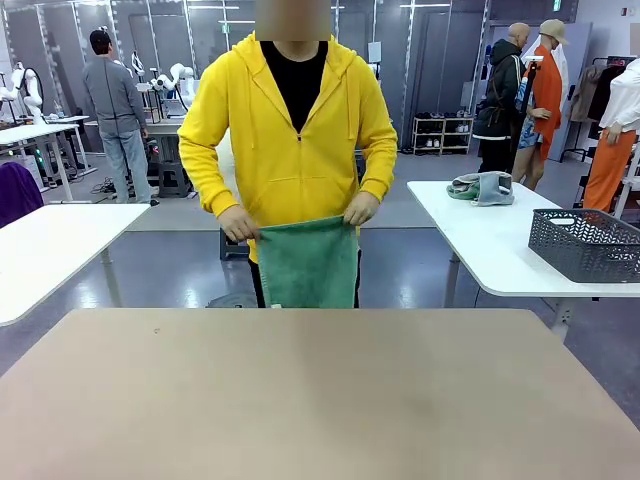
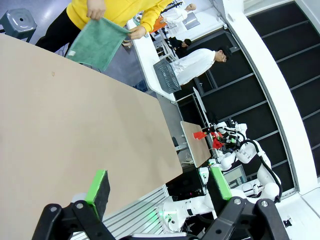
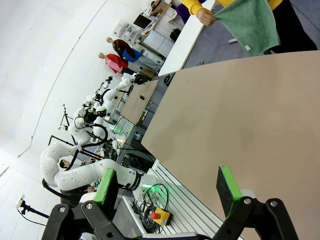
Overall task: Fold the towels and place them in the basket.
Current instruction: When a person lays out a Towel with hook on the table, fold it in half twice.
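- Left gripper (image 2: 157, 186), bottom of the left wrist view: jaws wide apart, holding nothing, above the bare table (image 1: 320, 400).
- Right gripper (image 3: 167, 185), bottom of the right wrist view: jaws likewise apart, empty.
- Mint green towel (image 1: 307, 262), centre of the front view: hangs by its top corners from the person's hands (image 1: 238, 224), beyond the table's far edge.
- Grey-blue towel (image 1: 482, 187), upper right: crumpled on a side table (image 1: 480, 240).
- Basket (image 1: 585, 250), right edge: on the same side table, apart from that towel.
- Risk, as judged: limp terry may bunch or slip if pinched away from a corner. The basket looks out of the arms' reach, which could stall placing.
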`<state>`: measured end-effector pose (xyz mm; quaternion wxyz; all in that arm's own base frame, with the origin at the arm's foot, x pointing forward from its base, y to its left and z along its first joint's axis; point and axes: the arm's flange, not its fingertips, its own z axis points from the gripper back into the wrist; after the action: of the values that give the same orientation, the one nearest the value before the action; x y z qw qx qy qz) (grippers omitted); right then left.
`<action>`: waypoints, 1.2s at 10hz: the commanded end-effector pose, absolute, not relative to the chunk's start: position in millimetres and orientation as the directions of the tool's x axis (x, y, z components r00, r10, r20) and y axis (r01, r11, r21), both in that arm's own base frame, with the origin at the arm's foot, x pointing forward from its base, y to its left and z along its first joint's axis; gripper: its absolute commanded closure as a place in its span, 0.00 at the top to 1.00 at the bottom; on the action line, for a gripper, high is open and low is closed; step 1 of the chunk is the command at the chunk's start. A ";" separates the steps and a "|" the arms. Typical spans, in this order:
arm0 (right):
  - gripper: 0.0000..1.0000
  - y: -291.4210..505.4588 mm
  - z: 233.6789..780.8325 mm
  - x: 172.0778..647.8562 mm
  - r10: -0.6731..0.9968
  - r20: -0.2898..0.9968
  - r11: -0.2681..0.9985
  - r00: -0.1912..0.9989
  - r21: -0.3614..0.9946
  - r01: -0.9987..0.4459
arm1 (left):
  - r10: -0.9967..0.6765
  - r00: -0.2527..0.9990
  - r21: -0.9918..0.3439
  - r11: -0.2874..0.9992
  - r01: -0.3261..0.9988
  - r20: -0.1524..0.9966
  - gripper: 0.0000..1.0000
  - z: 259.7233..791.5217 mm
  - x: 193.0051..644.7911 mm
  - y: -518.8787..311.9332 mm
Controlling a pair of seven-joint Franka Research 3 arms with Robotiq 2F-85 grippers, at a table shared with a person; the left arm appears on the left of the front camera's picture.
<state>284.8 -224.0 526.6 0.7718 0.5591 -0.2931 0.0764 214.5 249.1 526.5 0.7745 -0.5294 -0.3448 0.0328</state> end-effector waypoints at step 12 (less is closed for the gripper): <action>1.00 -225.0 527.3 284.2 -0.205 0.549 0.358 0.810 0.812 -0.460 | 0.409 0.756 -0.838 0.434 0.332 0.511 1.00 530.0 215.1 250.7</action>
<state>284.8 -223.9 526.6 0.7718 0.5591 -0.2931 0.0764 214.6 249.0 526.5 0.7745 -0.5294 -0.3447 0.0327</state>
